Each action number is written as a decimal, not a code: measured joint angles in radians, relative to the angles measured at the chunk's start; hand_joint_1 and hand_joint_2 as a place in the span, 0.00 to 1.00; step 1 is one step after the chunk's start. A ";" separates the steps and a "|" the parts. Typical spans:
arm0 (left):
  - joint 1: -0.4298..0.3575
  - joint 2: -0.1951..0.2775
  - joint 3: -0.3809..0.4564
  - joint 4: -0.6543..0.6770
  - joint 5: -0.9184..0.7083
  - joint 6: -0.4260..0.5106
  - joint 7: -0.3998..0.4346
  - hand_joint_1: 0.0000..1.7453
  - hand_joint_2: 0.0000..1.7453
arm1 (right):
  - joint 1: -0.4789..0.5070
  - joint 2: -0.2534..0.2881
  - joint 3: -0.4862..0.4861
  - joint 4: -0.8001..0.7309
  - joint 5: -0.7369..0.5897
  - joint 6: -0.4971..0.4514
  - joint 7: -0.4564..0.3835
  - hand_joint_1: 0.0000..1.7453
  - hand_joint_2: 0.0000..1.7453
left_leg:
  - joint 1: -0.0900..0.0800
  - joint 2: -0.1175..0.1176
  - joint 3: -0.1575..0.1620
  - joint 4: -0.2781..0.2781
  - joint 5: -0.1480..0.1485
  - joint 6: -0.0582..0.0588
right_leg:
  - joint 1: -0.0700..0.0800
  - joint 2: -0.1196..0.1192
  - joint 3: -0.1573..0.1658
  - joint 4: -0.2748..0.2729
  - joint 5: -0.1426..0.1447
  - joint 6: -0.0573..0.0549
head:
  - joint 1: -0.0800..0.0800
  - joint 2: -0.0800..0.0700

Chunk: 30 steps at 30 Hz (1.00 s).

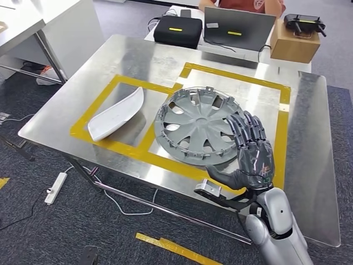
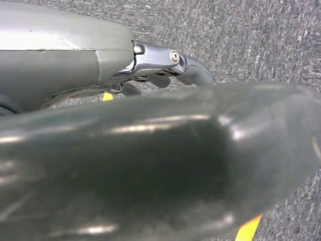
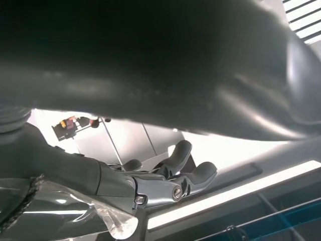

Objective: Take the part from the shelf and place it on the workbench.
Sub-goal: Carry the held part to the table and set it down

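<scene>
A grey wheel cover (image 1: 196, 126) lies flat on the steel workbench (image 1: 316, 165), inside a rectangle of yellow tape (image 1: 166, 161). My right hand (image 1: 251, 152) is at its near right rim, fingers spread over the edge and thumb stretched out along the table's front side. Whether the fingers touch the rim is unclear. In the right wrist view, that hand (image 3: 162, 181) has nothing between thumb and fingers. A white curved part (image 1: 116, 113) lies in the taped rectangle to the left. My left hand (image 2: 159, 65) hangs over grey carpet, holding nothing.
Behind the workbench a person in red sits at a laptop (image 1: 239, 27), with a black case (image 1: 178, 30) and a cardboard box (image 1: 294, 43) beside it. A white table (image 1: 25, 22) stands at the far left. A power strip (image 1: 56, 187) and cables lie on the floor.
</scene>
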 joint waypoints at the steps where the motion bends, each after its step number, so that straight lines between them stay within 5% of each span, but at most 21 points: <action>1: -0.001 0.000 0.000 0.000 0.000 0.001 0.000 0.00 0.00 | 0.001 0.002 -0.004 -0.003 0.000 0.001 -0.002 0.00 0.00 | 0.003 0.005 0.002 -0.008 0.005 0.005 | 0.000 0.001 -0.007 0.012 -0.011 0.003 | 0.001 0.000; 5: -0.002 -0.001 0.000 0.000 -0.001 0.002 0.000 0.00 0.00 | 0.009 0.004 -0.013 -0.008 0.003 0.007 -0.009 0.00 0.00 | 0.007 0.028 0.004 -0.020 0.012 0.016 | 0.000 0.002 -0.112 0.226 -0.118 0.009 | 0.004 0.000; 7: -0.002 -0.002 0.000 0.000 -0.001 0.002 0.000 0.00 0.00 | 0.015 0.005 -0.016 -0.009 0.006 0.011 -0.012 0.00 0.00 | 0.008 0.042 0.003 -0.020 0.010 0.015 | -0.002 0.000 -0.131 0.263 -0.116 0.014 | 0.005 0.000; 10: -0.002 -0.003 0.000 0.000 -0.001 0.002 0.000 0.00 0.00 | 0.015 0.008 -0.020 -0.010 0.012 0.014 -0.012 0.00 0.00 | 0.007 0.064 0.007 -0.013 0.002 0.002 | -0.002 -0.049 -0.044 0.095 -0.031 0.016 | 0.006 0.000; 12: -0.002 -0.002 0.001 -0.001 -0.001 0.004 0.000 0.00 0.00 | 0.013 0.012 -0.024 -0.014 0.017 0.015 -0.012 0.00 0.00 | 0.001 0.080 0.007 -0.003 -0.005 -0.012 | 0.002 -0.083 -0.002 0.017 -0.011 0.003 | 0.004 0.000; 15: -0.003 -0.002 0.001 -0.001 -0.002 0.005 0.003 0.00 0.00 | 0.013 0.019 -0.029 -0.018 0.022 0.019 -0.011 0.00 0.00 | 0.001 0.105 0.012 0.002 -0.011 -0.025 | 0.005 -0.053 -0.004 0.014 -0.011 -0.021 | 0.000 0.000; 17: -0.005 -0.002 0.001 -0.001 -0.002 0.006 0.003 0.00 0.00 | 0.013 0.023 -0.031 -0.022 0.025 0.023 -0.010 0.00 0.00 | 0.009 0.069 0.003 0.035 -0.042 -0.034 | 0.003 -0.027 -0.005 0.012 -0.006 -0.034 | -0.002 0.000; 19: -0.004 -0.001 0.002 -0.001 -0.002 0.007 0.004 0.00 0.00 | 0.011 0.029 -0.033 -0.025 0.027 0.026 -0.008 0.00 0.00 | 0.013 0.009 -0.043 0.149 -0.108 -0.038 | 0.003 -0.001 -0.006 0.012 -0.004 -0.043 | -0.007 0.000; 21: -0.001 -0.001 0.002 -0.001 -0.002 0.007 0.004 0.00 0.00 | 0.011 0.033 -0.033 -0.025 0.029 0.029 -0.005 0.00 0.00 | 0.012 -0.011 -0.099 0.273 -0.155 -0.036 | 0.005 0.030 -0.006 0.012 -0.003 -0.047 | -0.010 0.000; 22: 0.000 -0.001 0.002 -0.001 -0.002 0.007 0.004 0.00 0.00 | 0.012 0.034 -0.033 -0.025 0.031 0.030 -0.004 0.00 0.00 | 0.012 -0.013 -0.109 0.291 -0.151 -0.034 | 0.006 0.046 -0.006 0.012 -0.003 -0.047 | -0.010 0.000; 24: 0.000 -0.001 0.003 -0.001 -0.002 0.007 0.004 0.00 0.00 | 0.013 0.035 -0.033 -0.026 0.033 0.032 -0.004 0.00 0.00 | 0.011 -0.025 -0.080 0.217 -0.090 -0.023 | 0.008 0.076 -0.004 0.012 -0.002 -0.047 | -0.010 0.000; 26: 0.000 0.001 0.003 -0.001 -0.002 0.007 0.004 0.00 0.00 | 0.012 0.038 -0.033 -0.027 0.035 0.034 -0.003 0.00 0.00 | 0.012 -0.071 -0.025 0.087 -0.026 -0.009 | 0.008 0.102 -0.003 0.013 -0.001 -0.044 | -0.010 0.000; 28: -0.002 0.003 0.004 -0.001 -0.002 0.007 0.005 0.00 0.00 | 0.012 0.042 -0.034 -0.027 0.037 0.037 -0.002 0.00 0.00 | 0.011 -0.101 0.002 0.022 -0.012 -0.003 | 0.004 0.122 -0.011 0.014 0.002 -0.034 | -0.011 0.000; 30: -0.003 0.002 0.004 -0.001 -0.001 0.008 0.005 0.00 0.00 | 0.014 0.043 -0.034 -0.027 0.039 0.039 -0.001 0.00 0.00 | 0.011 -0.086 0.006 0.008 -0.014 -0.003 | 0.001 0.136 -0.021 0.010 0.006 -0.019 | -0.013 0.000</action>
